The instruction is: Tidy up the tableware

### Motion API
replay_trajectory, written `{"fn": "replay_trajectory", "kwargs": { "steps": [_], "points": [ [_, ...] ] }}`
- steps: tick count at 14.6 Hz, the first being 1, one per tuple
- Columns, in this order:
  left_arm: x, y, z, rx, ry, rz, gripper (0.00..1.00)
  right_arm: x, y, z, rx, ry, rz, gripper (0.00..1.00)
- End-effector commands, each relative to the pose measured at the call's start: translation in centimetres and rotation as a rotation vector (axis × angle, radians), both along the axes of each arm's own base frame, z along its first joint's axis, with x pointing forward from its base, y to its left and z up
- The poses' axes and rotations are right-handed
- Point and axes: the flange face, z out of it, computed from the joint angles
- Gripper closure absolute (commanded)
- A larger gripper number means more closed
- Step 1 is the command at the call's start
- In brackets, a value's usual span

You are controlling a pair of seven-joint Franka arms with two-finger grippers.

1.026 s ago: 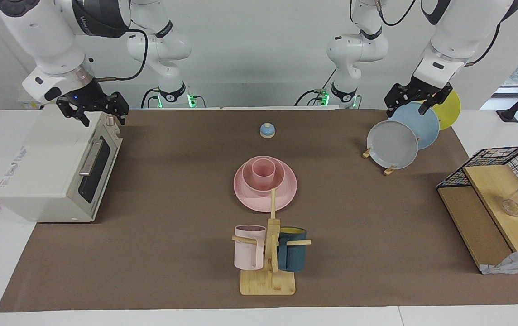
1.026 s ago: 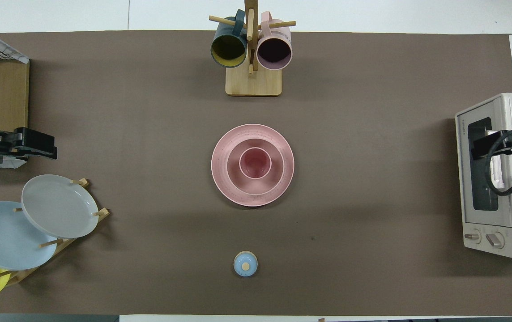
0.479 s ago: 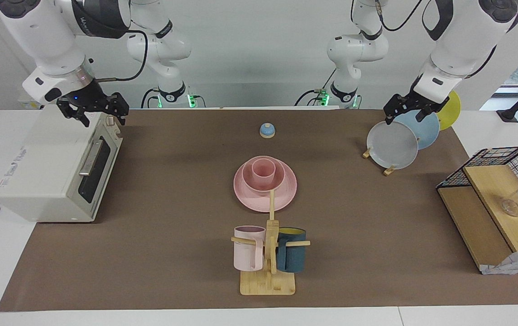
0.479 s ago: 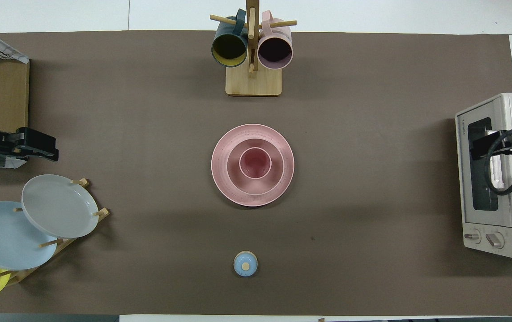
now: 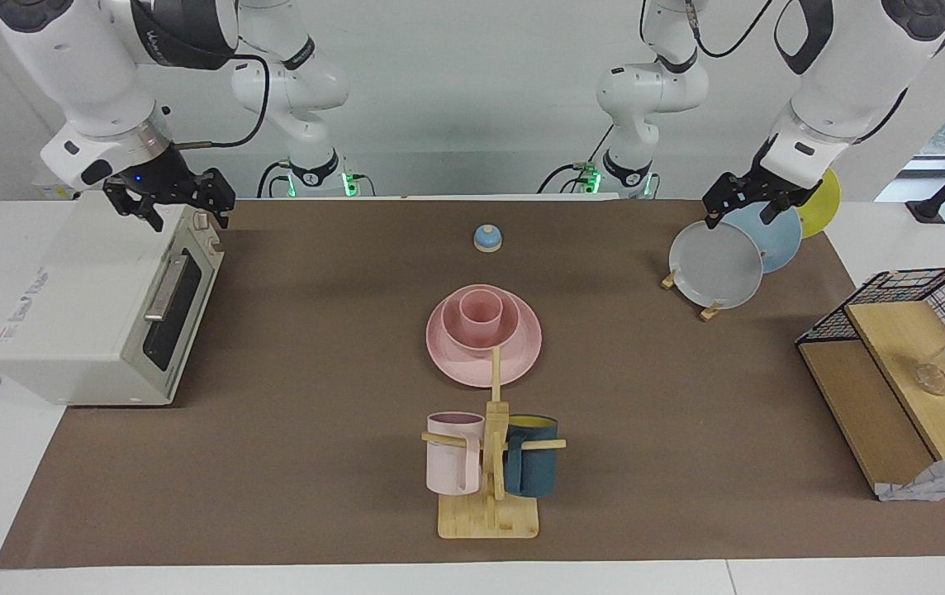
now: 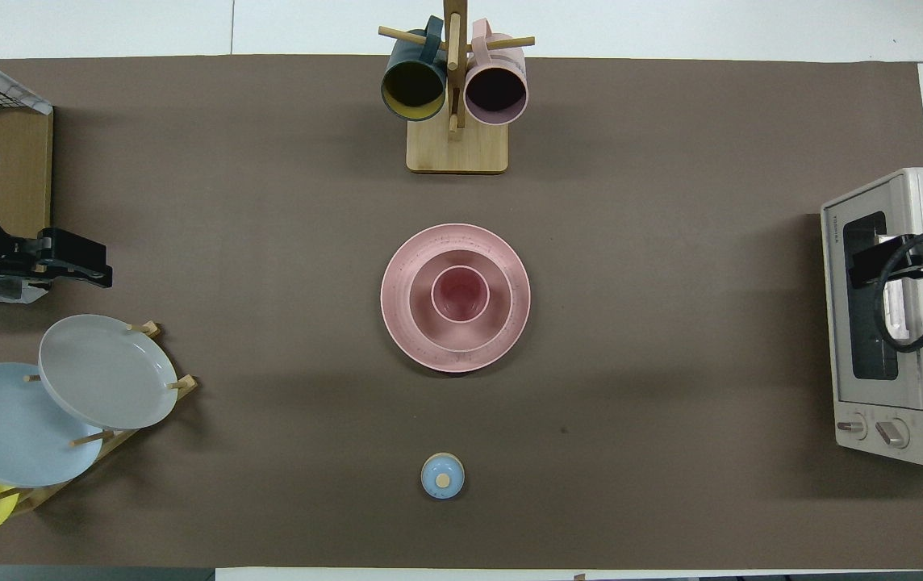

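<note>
The pink set is stacked in the middle of the mat. The wide plate carries the bowl, and the cup stands upright in the bowl. In the overhead view the plate, bowl and cup are concentric. My left gripper is open and empty in the air beside the plate rack, also seen in the overhead view. My right gripper is open and empty over the toaster oven, also seen in the overhead view. Both are well away from the stack.
A toaster oven stands at the right arm's end. A rack holds grey, blue and yellow plates. A mug tree holds a pale pink mug and a dark blue mug. A small blue knob and a wire-and-wood shelf are also there.
My left gripper has shifted slightly beside the plate rack toward the table's middle. The right arm and the pink stack have not moved.
</note>
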Motion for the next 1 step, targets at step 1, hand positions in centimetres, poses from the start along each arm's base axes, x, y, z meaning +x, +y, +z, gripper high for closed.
{"fn": "replay_trajectory", "kwargs": {
  "steps": [1],
  "points": [
    [-0.51,-0.04,0.56,-0.021,-0.017,-0.011,0.0,-0.45,-0.26,0.37,0.021,-0.011,-0.001,0.0]
  ]
}}
